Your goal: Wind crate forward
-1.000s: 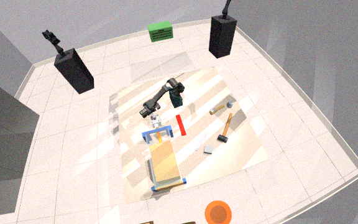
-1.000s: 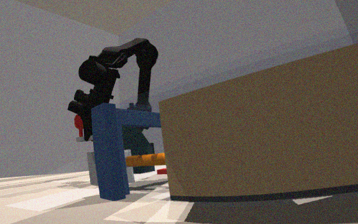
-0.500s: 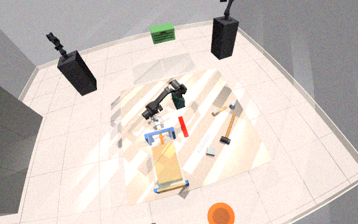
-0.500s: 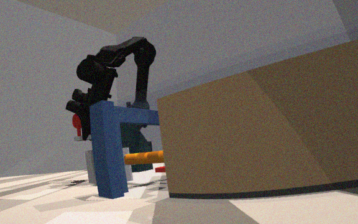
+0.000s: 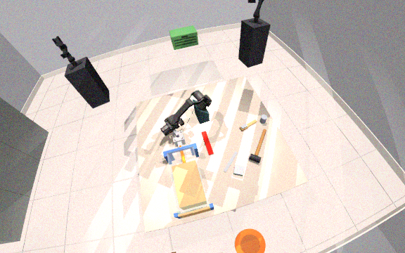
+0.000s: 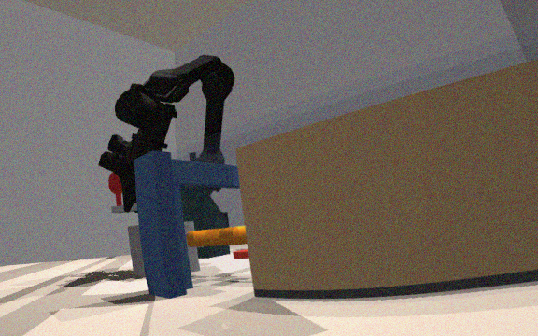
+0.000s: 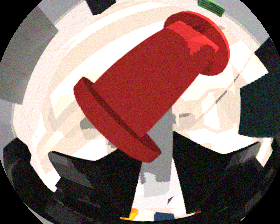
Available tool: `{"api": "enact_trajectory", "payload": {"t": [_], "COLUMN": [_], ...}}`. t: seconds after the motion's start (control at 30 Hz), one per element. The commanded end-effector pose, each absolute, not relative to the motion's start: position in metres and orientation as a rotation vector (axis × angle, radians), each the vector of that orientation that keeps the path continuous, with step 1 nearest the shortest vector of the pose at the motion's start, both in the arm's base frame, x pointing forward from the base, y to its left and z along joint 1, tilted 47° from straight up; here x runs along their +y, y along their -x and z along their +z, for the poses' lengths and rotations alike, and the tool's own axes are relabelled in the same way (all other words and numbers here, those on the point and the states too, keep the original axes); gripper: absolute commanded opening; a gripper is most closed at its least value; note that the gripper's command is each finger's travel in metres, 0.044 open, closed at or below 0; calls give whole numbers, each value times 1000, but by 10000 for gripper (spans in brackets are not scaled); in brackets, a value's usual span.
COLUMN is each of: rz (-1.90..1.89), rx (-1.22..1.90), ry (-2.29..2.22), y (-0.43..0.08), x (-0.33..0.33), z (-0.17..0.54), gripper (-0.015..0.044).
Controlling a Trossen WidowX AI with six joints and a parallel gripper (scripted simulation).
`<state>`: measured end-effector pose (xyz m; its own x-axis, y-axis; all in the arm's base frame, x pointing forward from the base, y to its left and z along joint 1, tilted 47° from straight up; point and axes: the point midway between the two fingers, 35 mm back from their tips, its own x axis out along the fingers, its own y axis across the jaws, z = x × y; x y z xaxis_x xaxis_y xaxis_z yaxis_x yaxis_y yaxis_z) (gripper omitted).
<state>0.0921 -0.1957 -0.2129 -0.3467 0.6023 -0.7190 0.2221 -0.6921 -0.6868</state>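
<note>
The tan crate (image 5: 189, 184) (image 6: 404, 187) lies flat behind the blue frame (image 5: 181, 149) (image 6: 163, 224), a gap between them. Above the grey winch (image 5: 178, 138) (image 6: 136, 249), the gripper (image 5: 177, 131) (image 6: 129, 207) (image 7: 158, 172) has its fingers partly closed, apparently gripping the red-knobbed handle (image 6: 116, 184) (image 7: 146, 80) by its grey part.

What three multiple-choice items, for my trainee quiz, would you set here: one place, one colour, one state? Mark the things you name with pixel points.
1. In the top view, the red bar (image 5: 207, 143) (image 6: 241, 254) lies:
A) on the crate (image 5: 189, 183) (image 6: 404, 187)
B) between the blue frame (image 5: 181, 149) (image 6: 159, 224) (image 7: 163, 216) and the mallet (image 5: 259, 143)
C) against the green box

2. The strap (image 5: 183, 156) (image 6: 218, 235) (image 7: 133, 214) is:
A) orange
B) green
C) black

3. The crate is:
A) overturned
B) touching the blue frame
C) short of the blue frame

B: the mallet is right of it, the frame left.
A: its orange length shows beside the frame.
C: strap spans a gap between them.
</note>
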Motion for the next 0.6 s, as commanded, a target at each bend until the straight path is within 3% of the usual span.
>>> {"api": "enact_trajectory", "payload": {"t": [0.0,0.57], "rz": [2127,2127], "rx": [-1070,-1070], "ry": [1619,1619], "y": [-93,-93], "x": [-195,-193], "z": [-214,-216], "gripper": [0,0]}}
